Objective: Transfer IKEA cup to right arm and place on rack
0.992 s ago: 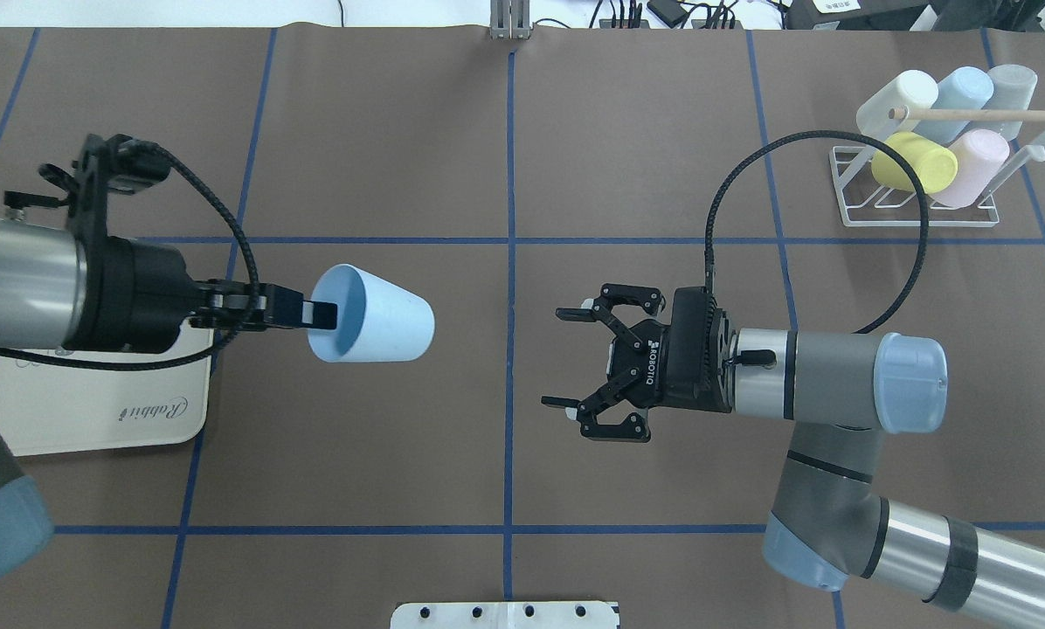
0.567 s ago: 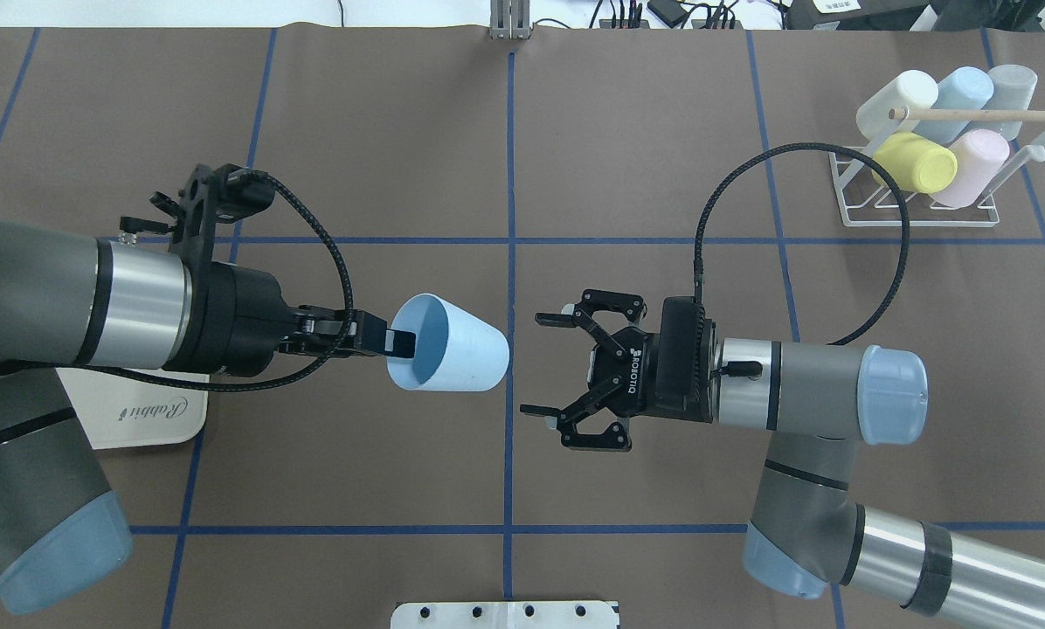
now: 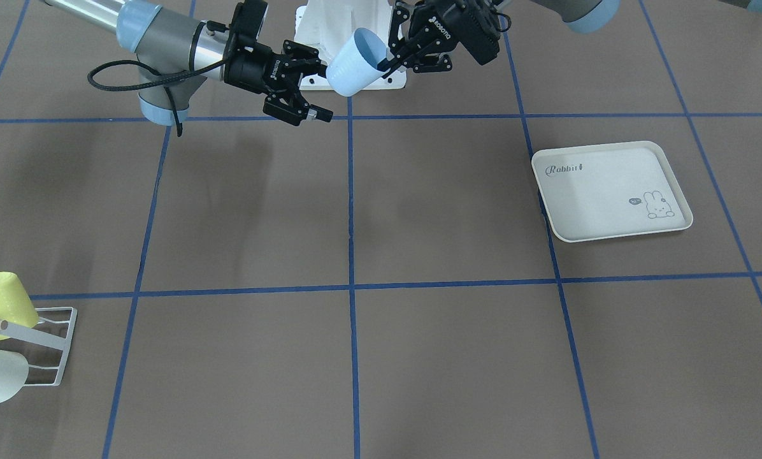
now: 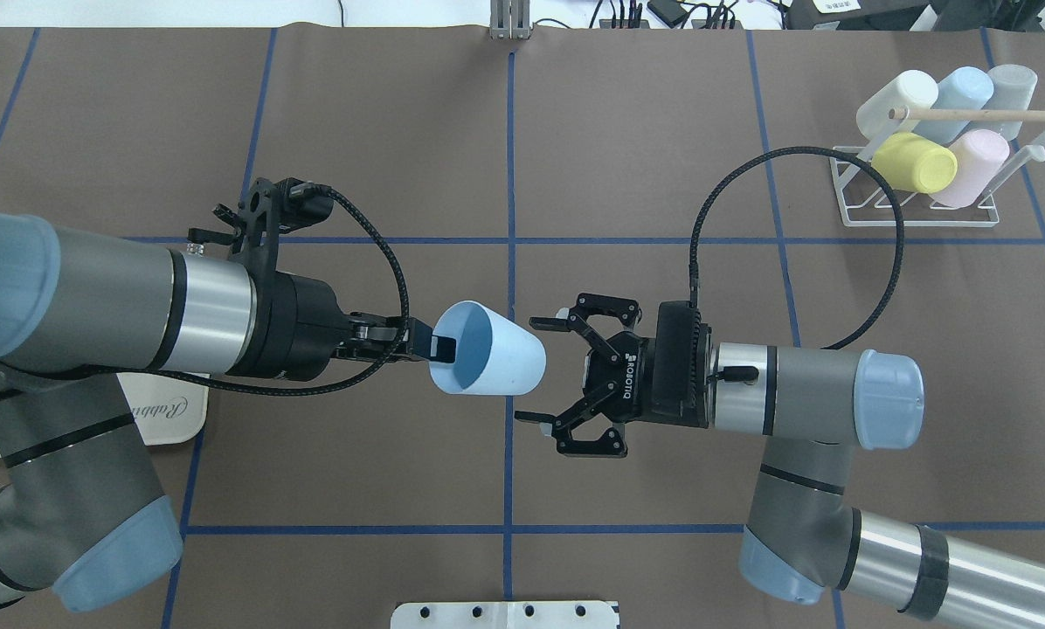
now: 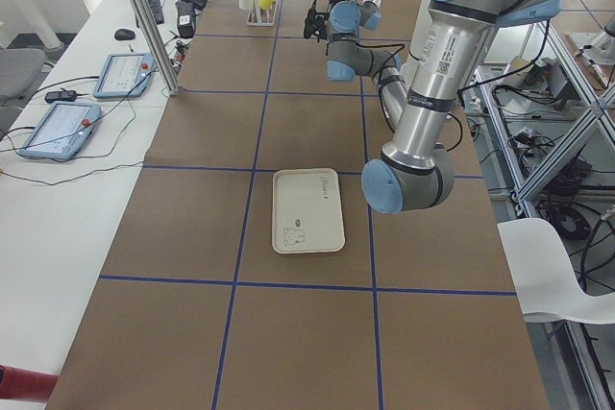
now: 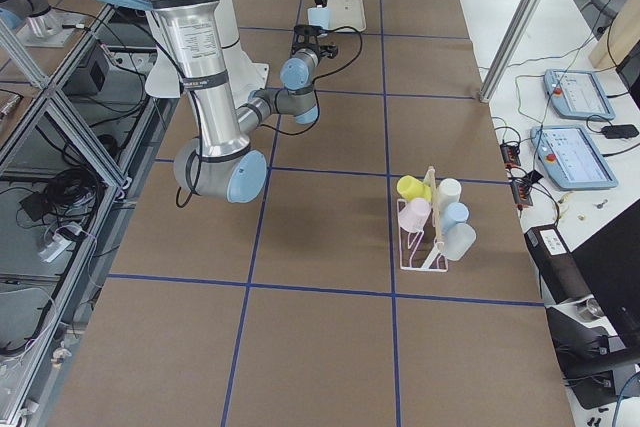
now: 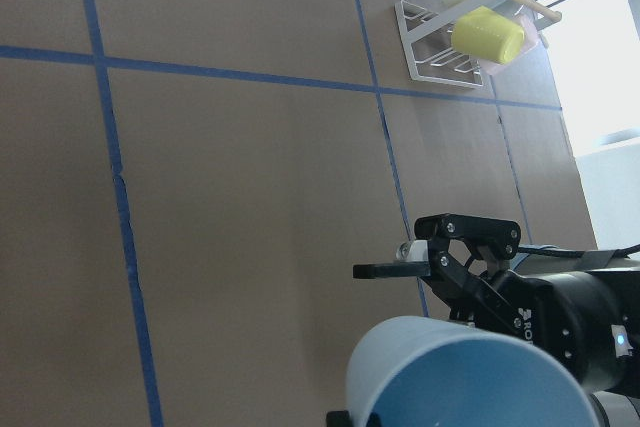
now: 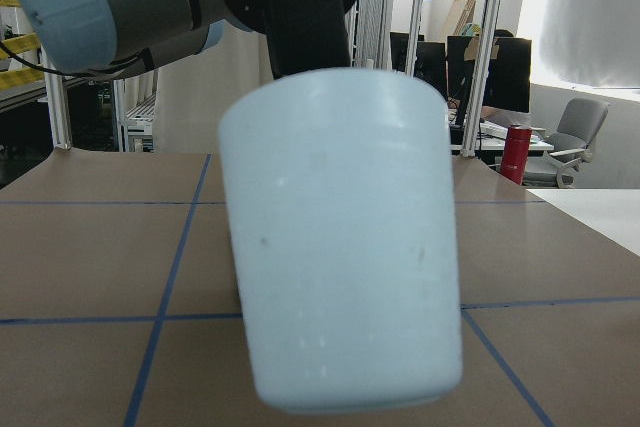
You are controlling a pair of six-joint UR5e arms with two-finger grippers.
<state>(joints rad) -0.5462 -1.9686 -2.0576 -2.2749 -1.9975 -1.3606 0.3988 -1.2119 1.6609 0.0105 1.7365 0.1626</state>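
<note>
Pinching the rim of a pale blue cup [image 4: 496, 358], the left hand [image 4: 435, 348] is closed on it, one finger inside the mouth and the other outside the wall. The cup hangs in the air above the brown counter [image 4: 662, 131], lying on its side, with its mouth toward the left arm [image 4: 112, 306] and its base toward the right arm [image 4: 802, 389]. Just past the cup's base, the right hand [image 4: 537, 369] is spread wide and grips nothing. Its fingers [image 4: 547, 321] stand on either side of the base, apart from the wall. In the right wrist view the cup fills the middle of the picture.

Back from the cup on the left arm's side, a cream tray [image 3: 604, 197] with a rabbit print lies flat on the counter. Well apart from the cup, beyond the right hand and farther from the robot, the white wire rack [image 4: 951, 223] stands with five cups [image 4: 914, 163] on its prongs: cream, blue, grey, yellow and pink.
</note>
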